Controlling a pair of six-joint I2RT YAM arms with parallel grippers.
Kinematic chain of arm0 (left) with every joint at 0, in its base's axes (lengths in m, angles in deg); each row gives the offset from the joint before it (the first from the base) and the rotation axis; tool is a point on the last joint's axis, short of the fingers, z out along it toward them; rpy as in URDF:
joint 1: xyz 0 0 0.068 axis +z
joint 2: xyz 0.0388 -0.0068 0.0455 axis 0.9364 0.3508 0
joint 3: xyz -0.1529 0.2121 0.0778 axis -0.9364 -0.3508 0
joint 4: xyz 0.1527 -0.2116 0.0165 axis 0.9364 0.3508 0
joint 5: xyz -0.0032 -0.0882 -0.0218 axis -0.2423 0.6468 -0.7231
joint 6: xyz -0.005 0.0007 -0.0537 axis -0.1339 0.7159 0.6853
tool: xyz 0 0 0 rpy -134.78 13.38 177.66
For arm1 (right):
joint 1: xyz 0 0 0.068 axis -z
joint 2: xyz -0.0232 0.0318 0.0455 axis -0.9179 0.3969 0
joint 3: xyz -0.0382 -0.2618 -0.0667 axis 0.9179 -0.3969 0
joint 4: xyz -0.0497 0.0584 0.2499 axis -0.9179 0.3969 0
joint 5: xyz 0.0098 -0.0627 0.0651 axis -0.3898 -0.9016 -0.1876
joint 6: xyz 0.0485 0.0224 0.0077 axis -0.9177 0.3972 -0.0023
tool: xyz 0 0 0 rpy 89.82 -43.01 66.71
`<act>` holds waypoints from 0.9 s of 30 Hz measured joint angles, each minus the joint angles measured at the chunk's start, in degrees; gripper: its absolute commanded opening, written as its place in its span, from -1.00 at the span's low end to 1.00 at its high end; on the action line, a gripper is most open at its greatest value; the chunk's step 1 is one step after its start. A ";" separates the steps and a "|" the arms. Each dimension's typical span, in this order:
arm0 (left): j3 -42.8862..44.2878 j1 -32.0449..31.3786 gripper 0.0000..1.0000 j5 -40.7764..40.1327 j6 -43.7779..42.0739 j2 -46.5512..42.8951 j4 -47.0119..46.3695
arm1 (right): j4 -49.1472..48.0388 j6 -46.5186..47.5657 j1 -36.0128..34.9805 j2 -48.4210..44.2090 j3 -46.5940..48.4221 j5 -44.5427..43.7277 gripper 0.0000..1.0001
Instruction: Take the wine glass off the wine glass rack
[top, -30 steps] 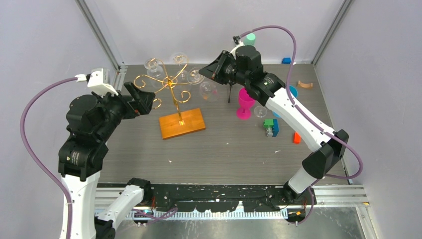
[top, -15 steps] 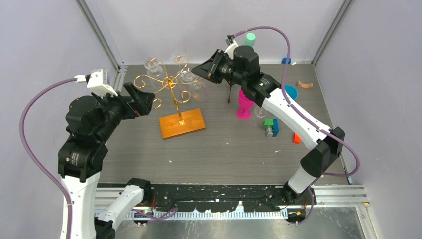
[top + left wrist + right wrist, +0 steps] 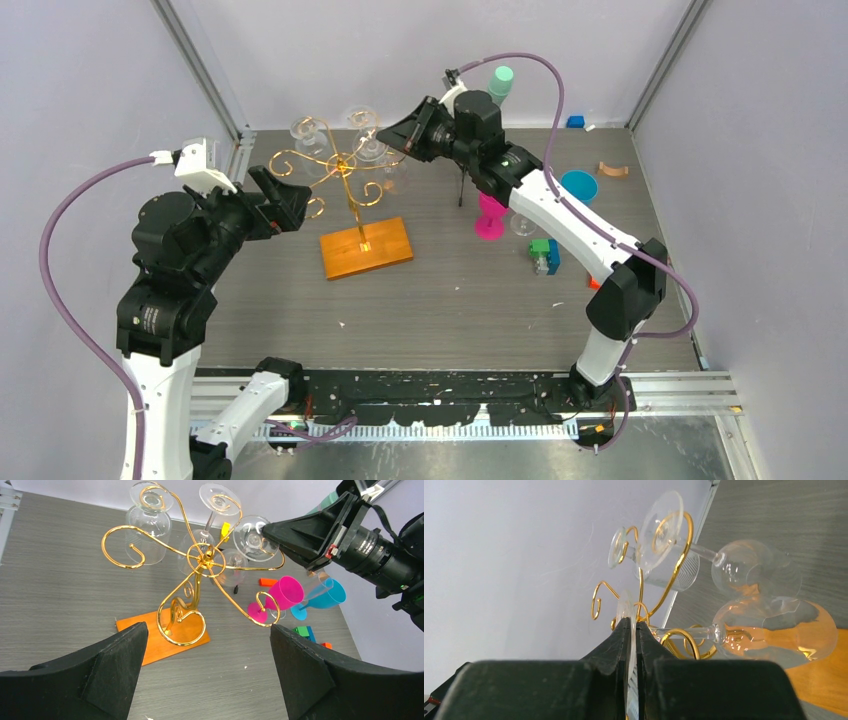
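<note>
The gold wine glass rack (image 3: 352,190) stands on its orange-brown base (image 3: 366,248) at the back left; it also shows in the left wrist view (image 3: 202,560). Clear wine glasses hang upside down from its scroll arms (image 3: 310,130). My right gripper (image 3: 392,138) reaches the rack's right side. It is shut on the foot disc (image 3: 626,605) of one wine glass, whose stem still lies in a gold scroll and whose bowl (image 3: 774,627) hangs below. My left gripper (image 3: 285,200) is open and empty, left of the rack (image 3: 207,670).
A pink goblet (image 3: 490,215), a small clear glass (image 3: 522,223), a blue cup (image 3: 578,185) and green-blue bricks (image 3: 543,252) stand right of the rack. A black tripod with a mint-green cylinder (image 3: 500,78) is behind the right arm. An orange brick (image 3: 596,277) lies far right.
My right gripper has moved left and toward the back, carrying the held glass's foot along the scroll arm. The glass bowl has swung left. The left arm has not moved.
</note>
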 measured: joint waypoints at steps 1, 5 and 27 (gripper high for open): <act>0.00 0.00 0.91 0.00 0.00 0.00 0.00 | -0.15 0.55 0.00 0.11 0.48 -0.68 -0.99; 0.00 0.00 0.91 0.42 0.02 0.02 0.00 | -0.20 2.75 0.00 0.20 2.56 -3.39 -0.99; -4.50 0.00 0.80 32.24 0.00 5.95 -9.99 | 3.02 6.45 0.00 -9.11 -3.80 -21.38 -0.99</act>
